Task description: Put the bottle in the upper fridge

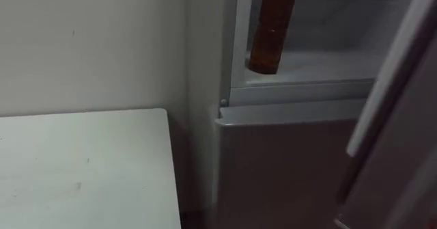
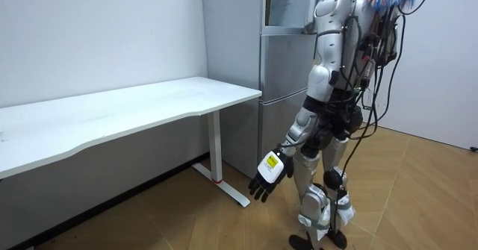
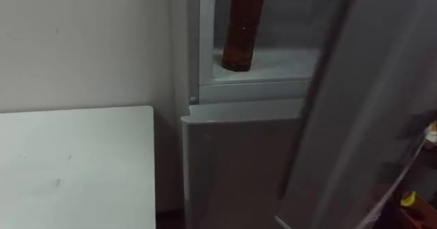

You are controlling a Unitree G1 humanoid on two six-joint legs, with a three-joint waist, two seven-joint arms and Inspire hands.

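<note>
Lost to the picture edges and the robot's body

The brown bottle (image 1: 272, 31) runs off the top edge, its upper part unseen; its base rests on the shelf (image 1: 321, 65). The open door (image 1: 403, 140) is cropped at the right edge, the white table (image 1: 82, 167) at left and bottom. In the room view the robot's body hides part of the upper compartment of the fridge (image 2: 280, 78).

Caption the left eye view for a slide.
Brown bottle at the front of the open upper fridge compartment; white table lower left.

Silver shell; black fingers (image 2: 260, 189) — cables
</note>
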